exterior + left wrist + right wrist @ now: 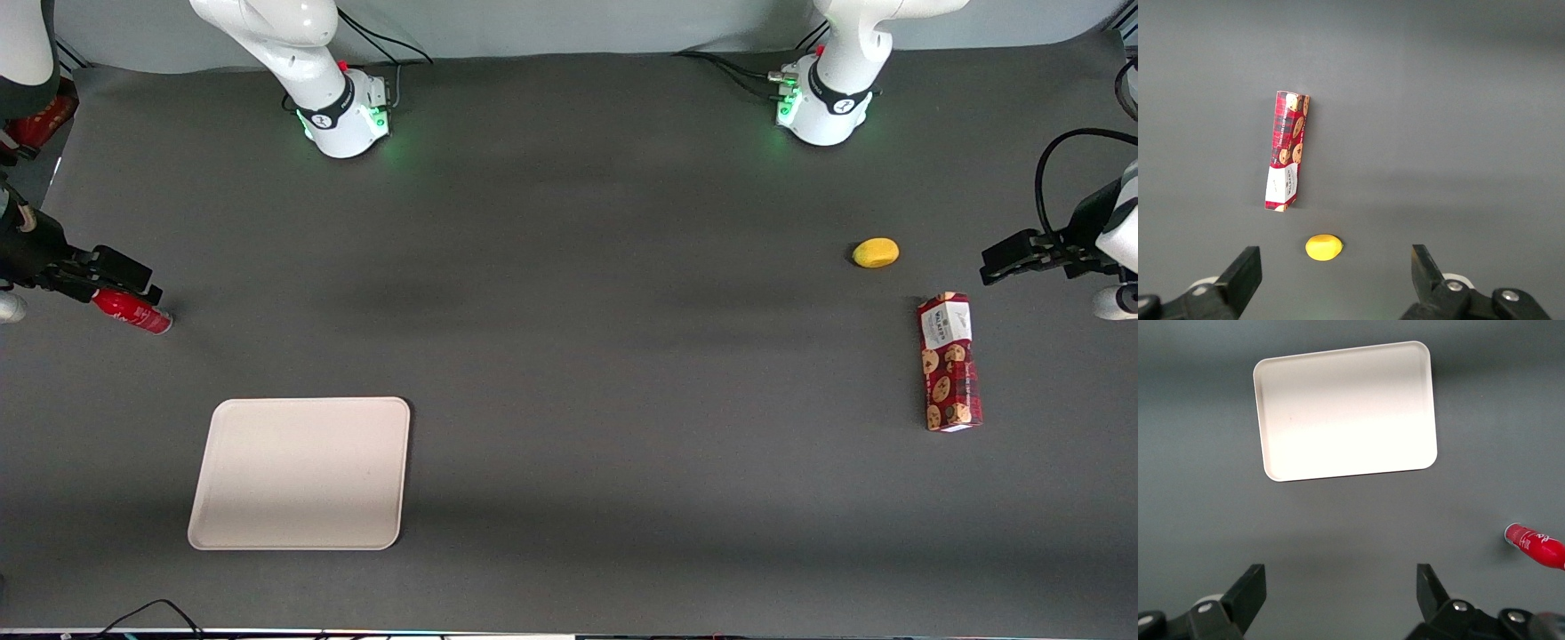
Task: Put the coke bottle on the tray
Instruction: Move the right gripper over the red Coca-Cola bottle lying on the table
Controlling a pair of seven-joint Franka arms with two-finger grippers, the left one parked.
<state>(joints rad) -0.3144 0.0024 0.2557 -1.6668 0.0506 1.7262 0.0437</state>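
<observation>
The coke bottle (133, 311) is a small slim red bottle lying on its side on the dark table at the working arm's end. It also shows in the right wrist view (1537, 546), off to the side of the fingers and not between them. My right gripper (133, 277) hovers well above and beside the bottle, open and empty (1340, 580). The cream-white tray (300, 473) lies flat and bare, nearer to the front camera than the bottle. It shows whole in the right wrist view (1345, 420).
A red cookie box (949, 362) and a small yellow lemon-like object (876, 252) lie toward the parked arm's end; both show in the left wrist view, the box (1286, 160) and the yellow object (1323, 247). The table's edge is close to the bottle.
</observation>
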